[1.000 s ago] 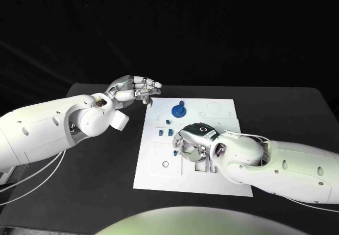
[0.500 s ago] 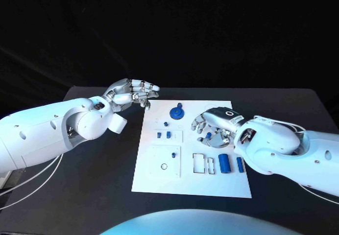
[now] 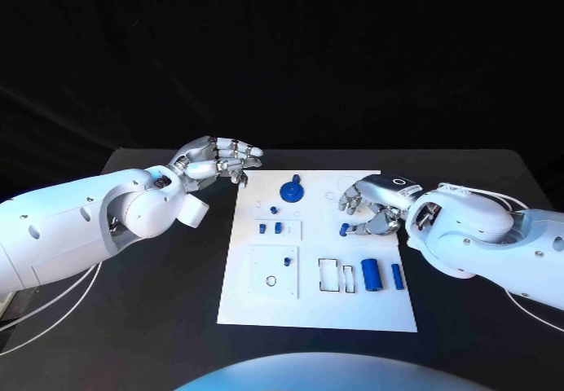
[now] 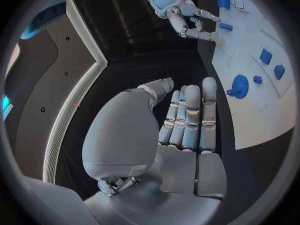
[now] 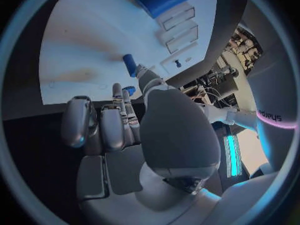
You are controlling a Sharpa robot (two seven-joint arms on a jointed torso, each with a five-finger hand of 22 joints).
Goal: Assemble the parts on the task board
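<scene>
The task board (image 3: pixel 282 301) lies in the middle of the black table (image 3: pixel 141 309), with blue parts on it: a round knobbed piece (image 3: pixel 292 191) near the far edge, small pegs (image 3: pixel 270 229) below it, and 2 cylinders (image 3: pixel 372 274) near the right side. The right hand (image 3: pixel 367 210) hovers over the board's right part, a small blue part (image 3: pixel 345 229) at its fingertips; it does not pinch it yet. The left hand (image 3: pixel 220 159) hangs off the board's far left corner, fingers curled, holding nothing. The step looks like seating that small part; next the right fingers need to close on it.
</scene>
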